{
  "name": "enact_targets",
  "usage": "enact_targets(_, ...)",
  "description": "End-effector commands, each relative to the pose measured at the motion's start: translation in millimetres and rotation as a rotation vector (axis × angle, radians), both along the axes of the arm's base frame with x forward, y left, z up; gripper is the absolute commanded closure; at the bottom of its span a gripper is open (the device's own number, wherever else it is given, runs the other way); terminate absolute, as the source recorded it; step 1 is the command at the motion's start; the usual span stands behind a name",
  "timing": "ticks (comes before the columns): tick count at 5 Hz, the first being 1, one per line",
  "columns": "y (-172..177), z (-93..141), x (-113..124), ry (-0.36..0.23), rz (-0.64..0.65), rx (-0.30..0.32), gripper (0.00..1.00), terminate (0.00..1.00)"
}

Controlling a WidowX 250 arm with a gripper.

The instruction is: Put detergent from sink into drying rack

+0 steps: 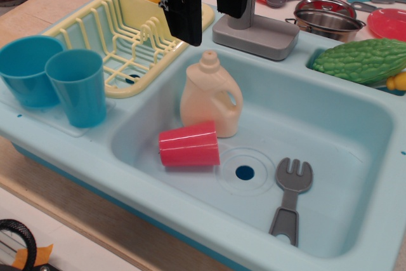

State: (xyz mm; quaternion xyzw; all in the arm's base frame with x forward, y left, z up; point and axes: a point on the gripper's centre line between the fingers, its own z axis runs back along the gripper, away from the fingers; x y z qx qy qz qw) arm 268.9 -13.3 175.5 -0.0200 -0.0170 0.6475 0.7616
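The cream-beige detergent jug (pixel 209 96) stands upright in the light-blue sink (pixel 355 125), toward its back left, with its loop handle facing right. A red cup (pixel 189 145) lies on its side against the jug's base. The pale yellow drying rack (pixel 124 36) sits to the left of the sink basin on the counter top. My black gripper (pixel 204 11) hangs above the jug's cap, apart from it, with its two fingers spread open and nothing between them.
Two blue cups (pixel 57 80) stand left of the rack. A grey fork (pixel 290 198) lies in the sink near the drain hole (pixel 244 172). The grey faucet base (pixel 257 30) is behind the jug. A green bitter gourd (pixel 361 60), a pot and toy dishes lie at back right.
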Motion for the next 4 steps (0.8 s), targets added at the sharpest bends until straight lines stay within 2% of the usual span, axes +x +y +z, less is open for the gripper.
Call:
enact_targets(1, 0.0, 0.0, 0.0, 0.0, 0.0, 0.0, 0.0, 0.0)
enact_targets(4, -12.0, -37.0, -0.4, -0.006, 0.069, -0.078, 0.0, 0.0)
